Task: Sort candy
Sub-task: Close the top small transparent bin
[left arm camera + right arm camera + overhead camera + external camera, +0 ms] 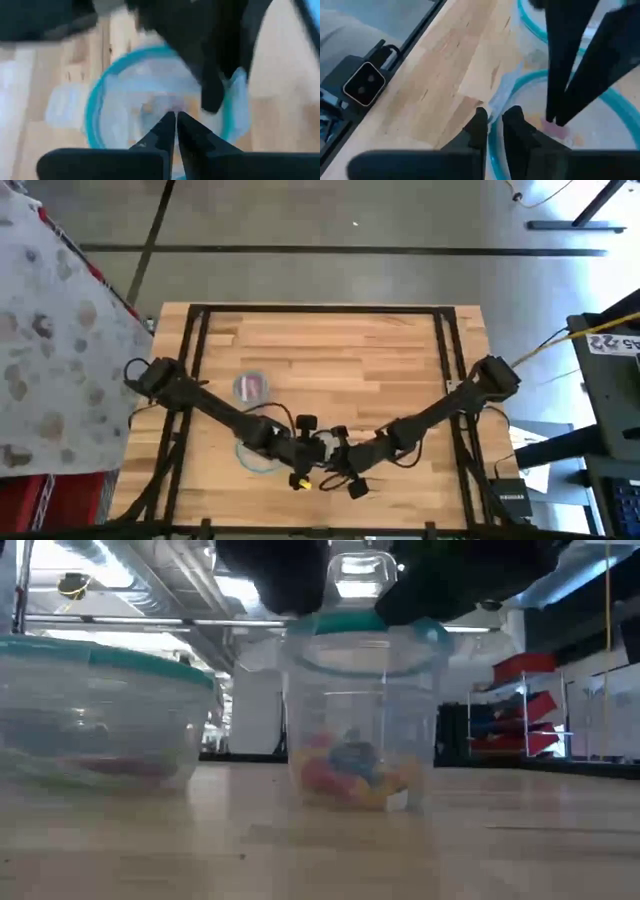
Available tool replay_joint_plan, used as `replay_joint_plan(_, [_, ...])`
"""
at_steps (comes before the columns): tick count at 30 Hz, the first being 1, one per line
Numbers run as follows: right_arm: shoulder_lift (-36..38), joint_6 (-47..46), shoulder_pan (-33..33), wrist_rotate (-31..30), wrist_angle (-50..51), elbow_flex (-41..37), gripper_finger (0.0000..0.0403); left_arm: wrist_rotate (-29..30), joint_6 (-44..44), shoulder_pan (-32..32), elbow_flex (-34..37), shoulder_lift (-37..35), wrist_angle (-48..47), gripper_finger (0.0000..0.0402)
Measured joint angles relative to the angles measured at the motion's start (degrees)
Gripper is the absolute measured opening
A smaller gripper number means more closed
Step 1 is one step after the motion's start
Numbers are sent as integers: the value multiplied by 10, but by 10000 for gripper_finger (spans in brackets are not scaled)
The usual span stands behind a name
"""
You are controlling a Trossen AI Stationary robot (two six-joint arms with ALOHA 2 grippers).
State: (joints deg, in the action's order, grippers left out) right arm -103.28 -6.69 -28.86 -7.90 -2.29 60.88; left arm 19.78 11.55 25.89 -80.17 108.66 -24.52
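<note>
A tall clear container (360, 710) with a teal rim stands upright on the wooden table, near its front edge at the middle. The candy (350, 775) lies in a colourful heap on the container's bottom. My left gripper (176, 125) is shut and slants down into the container's mouth; I see nothing between its fingers. Its tips (553, 117) hang at about the height of the rim, well above the candy. My right gripper (495, 122) is shut on the container's rim, on the side toward the table's right edge. My right gripper pinches the container's teal rim (496, 142) between its two fingers, one finger inside the wall and one outside, beside a clear tab (501, 97). It comes slanting down from the table's right side. The container stands upright with its base on the table.
A wide clear bowl (252, 387) with a teal rim and reddish pieces inside sits left of centre. A second teal-rimmed bowl (255, 458) lies partly under my left arm. A black frame (320, 310) runs round the tabletop. Bare wood lies toward the far edge.
</note>
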Motion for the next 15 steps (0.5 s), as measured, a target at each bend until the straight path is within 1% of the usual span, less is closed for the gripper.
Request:
replay_joint_plan(4, [-2, -1, 0, 5, -8, -2, 28, -4, 4, 0, -1, 8, 3, 3])
replay_joint_plan(11, [-1, -1, 0, 8, 7, -1, 33, -4, 5, 0, -1, 12, 2, 3])
replay_joint_plan(13, [-1, 3, 0, 11, 10, -1, 47, -6, 6, -1, -2, 19, 4, 3])
replay_joint_plan(15, [1, 11, 0, 19, 14, -1, 75, -6, 7, -1, -2, 22, 4, 3])
